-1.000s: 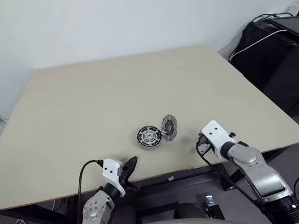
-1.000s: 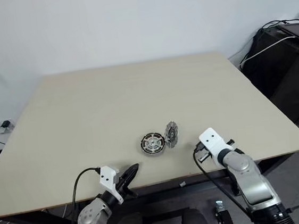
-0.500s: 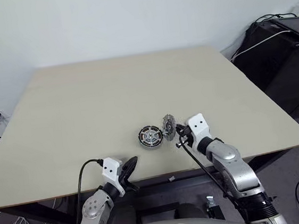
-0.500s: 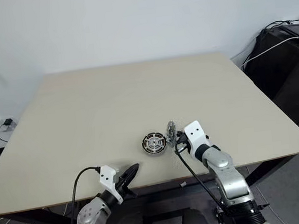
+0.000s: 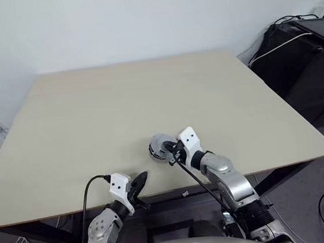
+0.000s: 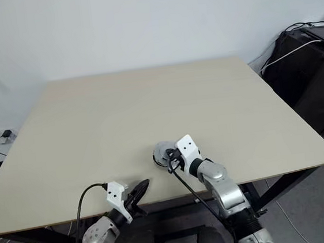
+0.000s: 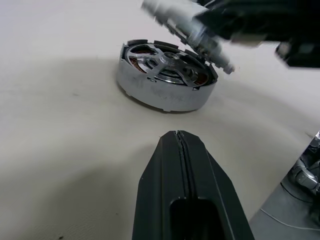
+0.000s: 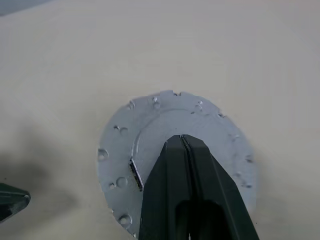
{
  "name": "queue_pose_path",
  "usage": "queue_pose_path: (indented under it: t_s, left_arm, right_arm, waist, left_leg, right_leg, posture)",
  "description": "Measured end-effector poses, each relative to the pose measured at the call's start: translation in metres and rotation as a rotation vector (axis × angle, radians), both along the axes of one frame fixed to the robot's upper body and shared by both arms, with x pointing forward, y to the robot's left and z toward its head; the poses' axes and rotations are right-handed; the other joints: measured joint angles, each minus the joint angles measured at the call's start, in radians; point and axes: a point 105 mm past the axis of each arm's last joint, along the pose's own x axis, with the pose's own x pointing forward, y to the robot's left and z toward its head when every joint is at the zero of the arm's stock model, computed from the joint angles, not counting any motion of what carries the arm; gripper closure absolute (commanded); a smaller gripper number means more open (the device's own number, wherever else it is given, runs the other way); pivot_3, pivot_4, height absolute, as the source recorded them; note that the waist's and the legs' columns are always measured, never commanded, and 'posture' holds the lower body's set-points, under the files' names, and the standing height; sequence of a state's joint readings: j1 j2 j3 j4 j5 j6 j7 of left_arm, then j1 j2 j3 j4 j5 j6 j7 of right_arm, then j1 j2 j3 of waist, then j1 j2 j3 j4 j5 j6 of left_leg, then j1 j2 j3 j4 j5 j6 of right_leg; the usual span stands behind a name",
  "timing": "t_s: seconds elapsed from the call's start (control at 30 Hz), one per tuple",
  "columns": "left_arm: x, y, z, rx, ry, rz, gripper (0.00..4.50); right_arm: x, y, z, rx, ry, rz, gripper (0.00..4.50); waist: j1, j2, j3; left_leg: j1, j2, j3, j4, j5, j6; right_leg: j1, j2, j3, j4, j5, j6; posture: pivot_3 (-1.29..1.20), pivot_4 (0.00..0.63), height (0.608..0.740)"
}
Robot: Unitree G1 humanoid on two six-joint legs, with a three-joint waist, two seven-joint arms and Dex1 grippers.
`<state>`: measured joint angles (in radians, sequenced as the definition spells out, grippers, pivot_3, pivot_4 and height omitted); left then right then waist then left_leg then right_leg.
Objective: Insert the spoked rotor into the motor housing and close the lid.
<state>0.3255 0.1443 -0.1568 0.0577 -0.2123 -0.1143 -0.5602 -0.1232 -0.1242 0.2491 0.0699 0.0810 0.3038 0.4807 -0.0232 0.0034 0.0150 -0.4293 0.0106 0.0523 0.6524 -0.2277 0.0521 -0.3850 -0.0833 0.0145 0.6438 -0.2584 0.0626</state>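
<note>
Grey metal, flat and round: the lid hangs tilted above the motor housing, its far edge raised, its edge nearest the right arm lower over the housing's rim on that side. I cannot tell whether that low edge already touches.

From the left wrist camera I can see the spoked rotor already sitting down inside the housing, with copper windings showing between the spokes.

The housing rests on the pale wooden table, close to the near edge and a little left of the middle.

My right gripper has its two black fingers pressed together, tips against the lid's plain face near the centre. They are pushing on it, not clasping it.

Seen from the head camera, the lid lies at about ten o'clock from that gripper, directly ahead of its fingertips.

My left gripper is also closed and holds nothing. It sits at the table's near edge, with the housing at about one o'clock from it, a short way off.

The right arm is clearly the nearer one. As I judge it, the lid must tip flat, raised edge going down, with its centre over the rotor's hub.
</note>
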Motion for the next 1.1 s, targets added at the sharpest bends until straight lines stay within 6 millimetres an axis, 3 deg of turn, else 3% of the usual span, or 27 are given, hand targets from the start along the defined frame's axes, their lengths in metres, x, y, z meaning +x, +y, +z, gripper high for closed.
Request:
queue_pose_path:
  t_s: [0.27,0.43,0.53,0.6,0.93,1.1]
  left_arm:
    - [0.001,0.002,0.0,0.001,-0.001,0.013,4.5]
    - [0.001,0.002,0.0,0.002,0.001,0.018,4.5]
    - [0.0,0.003,-0.001,0.003,0.004,0.022,4.5]
    - [0.0,0.002,-0.001,0.002,0.004,0.022,4.5]
    - [0.002,0.002,0.0,0.001,-0.001,0.019,4.5]
    - [0.0,0.002,-0.001,0.002,0.004,0.023,4.5]
  right_arm:
    - [0.011,0.005,-0.012,-0.026,0.011,0.009,4.47]
    - [0.005,0.005,-0.011,-0.028,0.012,0.043,4.47]
    - [-0.009,0.006,-0.009,-0.022,0.014,0.125,3.85]
    - [-0.015,0.005,-0.007,-0.033,0.007,0.174,3.19]
    - [-0.002,-0.007,0.007,-0.085,-0.073,0.249,0.01]
    - [0.004,-0.006,0.006,-0.093,-0.066,0.275,0.01]
  waist:
    - [0.0,0.0,-0.001]
    - [0.001,0.002,-0.002]
    - [0.001,0.002,-0.002]
    - [0.001,0.002,-0.002]
    - [0.002,0.002,-0.002]
    - [0.003,0.002,-0.002]
  left_leg:
    - [0.0,0.0,0.0,0.0,0.0,0.0]
    - [0.0,0.0,0.0,0.0,0.0,0.0]
    - [0.0,0.0,0.0,0.0,0.0,0.0]
    - [0.0,0.0,0.0,0.0,0.0,0.0]
    - [0.0,0.0,0.0,0.0,0.0,0.0]
    - [0.0,-0.001,0.0,0.0,0.0,0.0]
  right_leg:
    - [0.0,0.0,0.0,0.0,0.0,0.0]
    - [0.0,-0.001,0.0,0.0,0.0,0.0]
    - [0.0,-0.001,0.0,0.0,0.0,0.0]
    - [0.0,-0.001,0.0,0.0,0.0,0.0]
    - [0.0,0.004,0.0,0.0,0.0,0.0]
    - [0.0,0.004,0.0,0.0,0.0,0.0]
  posture:
    - [0.0,0.0,0.74]
    - [0.0,0.0,0.74]
    - [0.0,0.0,0.74]
    - [0.0,0.0,0.74]
    - [0.0,0.0,0.74]
    - [0.0,0.0,0.74]
